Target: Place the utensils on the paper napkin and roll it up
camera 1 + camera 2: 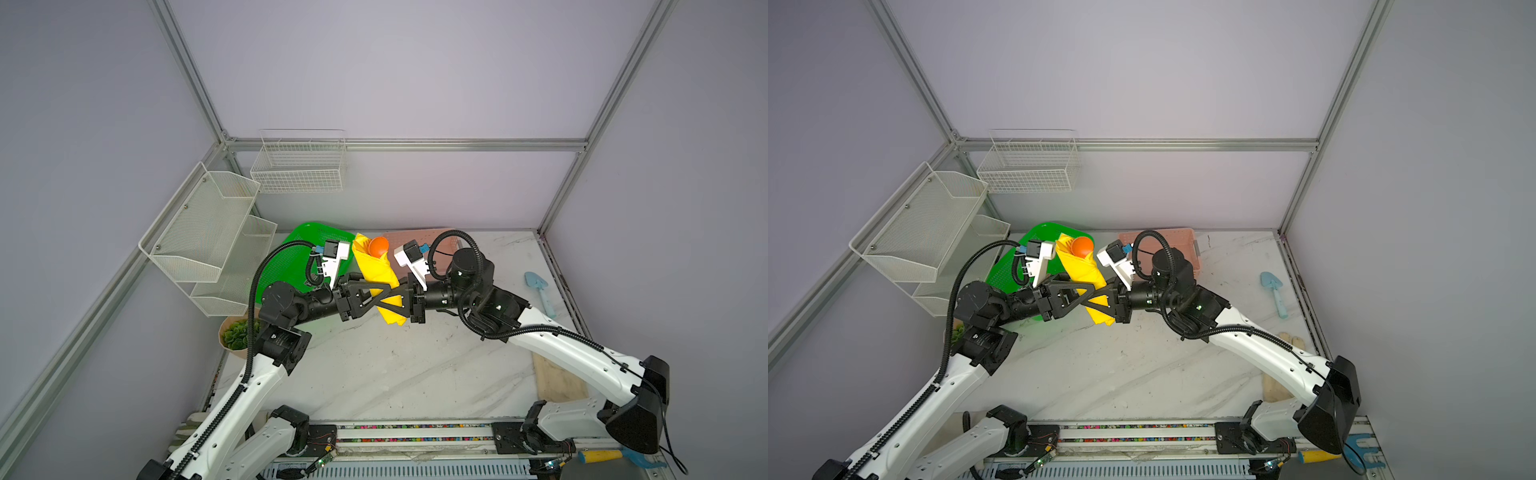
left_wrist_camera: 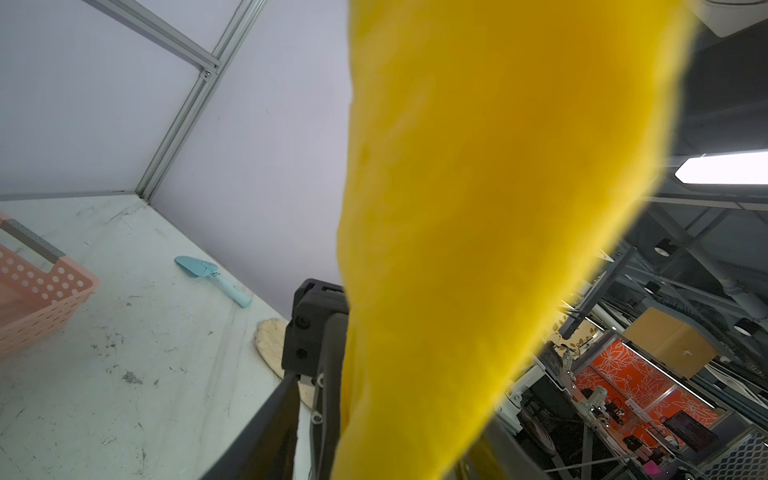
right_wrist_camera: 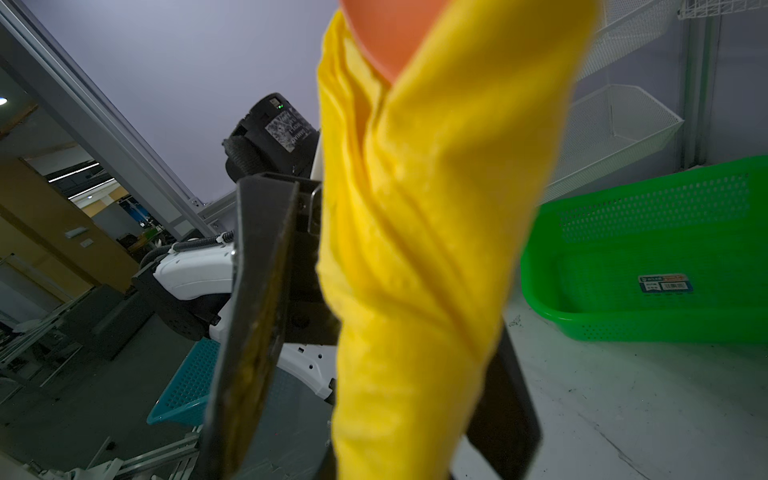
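Marble table lies below the action. The napkin, rolled into a loose tube, is held in the air between both arms. It is tilted, and the spoon pokes its bowl out of the far, upper end. No fork shows; I judge it is inside the roll but cannot confirm that.

The right gripper is clenched on the tube's middle, with paper bunched between its fingers. The left gripper straddles nearly the same spot from the opposite side. Whether it presses the paper or stands loose I cannot tell.

The main risk is the lower end of the tube, which hangs open and unsupported. With only a mid-roll pinch, the slim utensils could slide down and out onto the table. A single firm grip also lets the tube swing about that point, which could loosen the wrap until it unrolls.

The paper is thin, so any pull between the arms could tear it at the pinch. The fingers interlock closely, and a careless withdrawal could snag the paper or knock one gripper against the other. A drop could land the roll in the green basket nearby.
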You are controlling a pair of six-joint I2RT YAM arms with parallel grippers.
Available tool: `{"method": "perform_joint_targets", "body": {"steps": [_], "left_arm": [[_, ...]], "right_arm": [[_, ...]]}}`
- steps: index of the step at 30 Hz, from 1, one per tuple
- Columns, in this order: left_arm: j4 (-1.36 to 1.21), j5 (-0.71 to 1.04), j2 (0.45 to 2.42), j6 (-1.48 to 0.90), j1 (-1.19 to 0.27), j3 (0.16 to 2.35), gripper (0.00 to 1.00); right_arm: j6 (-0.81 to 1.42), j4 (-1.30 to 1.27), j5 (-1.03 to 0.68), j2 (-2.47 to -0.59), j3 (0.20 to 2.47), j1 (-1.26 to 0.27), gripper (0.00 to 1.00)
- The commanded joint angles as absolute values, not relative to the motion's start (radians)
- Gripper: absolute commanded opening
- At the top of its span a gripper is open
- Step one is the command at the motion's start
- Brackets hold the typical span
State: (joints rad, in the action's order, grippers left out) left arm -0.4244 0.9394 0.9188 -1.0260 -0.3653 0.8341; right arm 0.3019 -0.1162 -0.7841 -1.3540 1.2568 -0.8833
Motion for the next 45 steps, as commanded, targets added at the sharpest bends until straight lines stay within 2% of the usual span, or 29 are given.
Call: {"method": "perform_joint_targets", "body": {"steps": [1,4,8,12,17,21,22,24,25,26,27,29,45], "left_arm": [[-0.438,0.951,0.928,-1.029,-0.375,0.858,0.52],[-0.441,0.951,0.942,-1.029,-0.38,0.865,0.45],[-0.452,0.961,0.96,-1.029,-0.387,0.871,0.3],[-0.454,0.967,0.959,-1.02,-0.388,0.87,0.18],[-0.434,0.976,0.955,-1.009,-0.388,0.873,0.1],[-0.424,0.972,0.954,-1.001,-0.388,0.877,0.08],[-0.421,0.97,0.953,-0.997,-0.388,0.879,0.08],[-0.412,0.965,0.952,-0.99,-0.388,0.885,0.07],[-0.403,0.959,0.95,-0.982,-0.388,0.889,0.07],[-0.393,0.955,0.948,-0.973,-0.387,0.894,0.07],[-0.387,0.954,0.948,-0.967,-0.387,0.898,0.07],[-0.372,0.953,0.95,-0.956,-0.387,0.908,0.06],[-0.269,0.936,0.957,-0.876,-0.375,0.978,0.04]], "right_arm": [[0.301,-0.169,-0.818,-1.353,1.276,-0.88,0.0],[0.308,-0.182,-0.835,-1.358,1.271,-0.879,0.0],[0.311,-0.193,-0.839,-1.361,1.264,-0.88,0.0],[0.305,-0.188,-0.832,-1.356,1.263,-0.88,0.0],[0.302,-0.182,-0.815,-1.345,1.266,-0.881,0.0],[0.303,-0.179,-0.813,-1.339,1.27,-0.881,0.0],[0.304,-0.174,-0.813,-1.336,1.27,-0.88,0.06],[0.304,-0.159,-0.807,-1.325,1.269,-0.88,0.4],[0.3,-0.151,-0.8,-1.312,1.261,-0.88,0.52],[0.293,-0.142,-0.795,-1.296,1.251,-0.88,0.6],[0.286,-0.132,-0.788,-1.28,1.241,-0.88,0.64],[0.268,-0.093,-0.763,-1.242,1.22,-0.876,0.68],[0.274,-0.003,-0.707,-1.099,1.098,-0.696,0.7]]}}
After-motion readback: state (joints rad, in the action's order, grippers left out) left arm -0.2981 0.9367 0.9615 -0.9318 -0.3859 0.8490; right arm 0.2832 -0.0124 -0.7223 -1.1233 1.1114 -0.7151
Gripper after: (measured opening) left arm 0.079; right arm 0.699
